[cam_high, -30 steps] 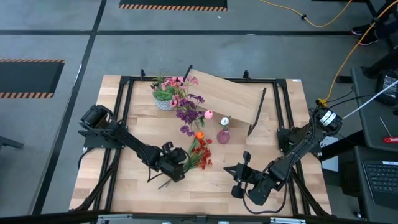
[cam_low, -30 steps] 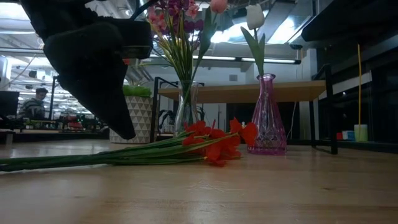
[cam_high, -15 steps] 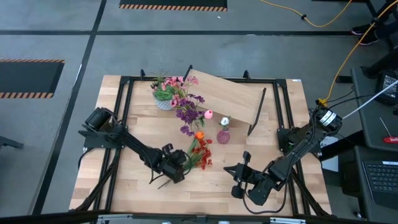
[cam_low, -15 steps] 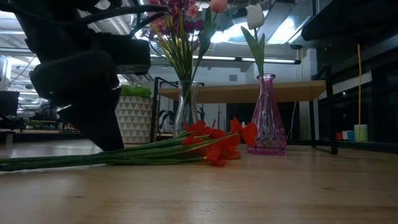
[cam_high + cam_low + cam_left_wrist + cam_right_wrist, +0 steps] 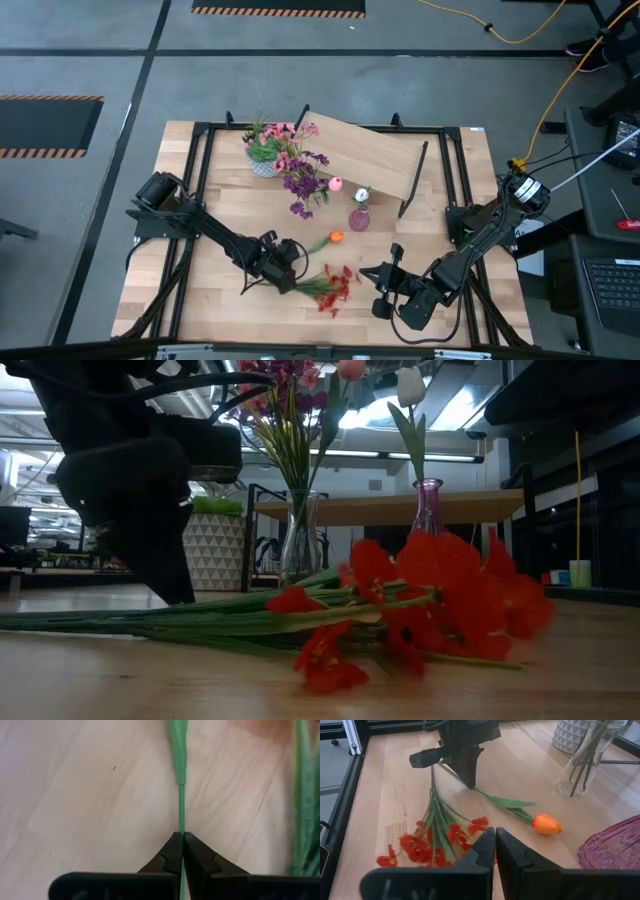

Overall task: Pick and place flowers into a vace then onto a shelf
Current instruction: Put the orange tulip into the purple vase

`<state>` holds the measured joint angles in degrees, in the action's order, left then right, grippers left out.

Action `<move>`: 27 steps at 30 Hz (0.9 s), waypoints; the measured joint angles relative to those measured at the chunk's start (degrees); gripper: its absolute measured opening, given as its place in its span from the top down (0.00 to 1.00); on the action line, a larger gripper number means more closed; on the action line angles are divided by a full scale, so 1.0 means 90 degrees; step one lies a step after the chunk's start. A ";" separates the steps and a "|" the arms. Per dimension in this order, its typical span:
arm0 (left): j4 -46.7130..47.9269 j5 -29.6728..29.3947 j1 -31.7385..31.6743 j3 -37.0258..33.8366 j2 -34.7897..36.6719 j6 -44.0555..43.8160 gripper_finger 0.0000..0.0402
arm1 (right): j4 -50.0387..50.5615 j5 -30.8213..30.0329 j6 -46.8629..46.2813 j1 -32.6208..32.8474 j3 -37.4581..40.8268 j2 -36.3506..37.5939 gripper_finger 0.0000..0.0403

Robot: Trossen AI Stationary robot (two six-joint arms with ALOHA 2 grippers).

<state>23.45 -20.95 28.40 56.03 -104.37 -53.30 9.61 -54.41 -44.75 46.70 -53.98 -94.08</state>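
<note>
- the left gripper is low on the table, at its front left, with its fingers pressed together on a thin green stem; the left wrist view shows the stem running straight out from between the tips.
- that stem belongs to the orange tulip, whose bloom lies flat on the wood nearer the pink vase; pinching at the stem's far end probably leaves the bloom end free to be swung toward a vase mouth.
- the red-orange bunch lies on the table just beside the left gripper, stems toward it and blooms fanned toward the right; it is loose, not in the grip as far as i can tell.
- the right gripper waits near the front right of the table, its fingers closed together on nothing.
- the clear glass vase holds green stems, with purple sprays and pink blooms over it; the pink vase holds a white tulip.
- the shelf stands at the back of the table, tilted in the overhead view, with nothing on its board; my guess is the vases go there last.
- a potted green plant in a patterned white pot sits at the back left.
- no brand, label or writing can be read anywhere.
</note>
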 joint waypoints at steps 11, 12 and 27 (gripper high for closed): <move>0.0765 -0.0323 0.0062 -0.0039 0.0567 0.0002 0.99 | 0.0002 0.0002 0.0006 -0.0002 0.0000 0.0000 0.95; 0.0794 -0.0357 0.0094 -0.0039 0.0638 0.0003 0.99 | 0.0002 0.0001 0.0007 -0.0002 0.0000 0.0000 0.95; 0.0851 -0.1390 0.1163 -0.0140 0.2099 0.0984 0.99 | 0.0005 0.0002 0.0117 0.0000 0.0000 0.0000 0.95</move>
<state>31.11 -33.46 38.87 54.77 -85.48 -44.44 9.65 -54.39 -43.70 46.70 -53.98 -94.08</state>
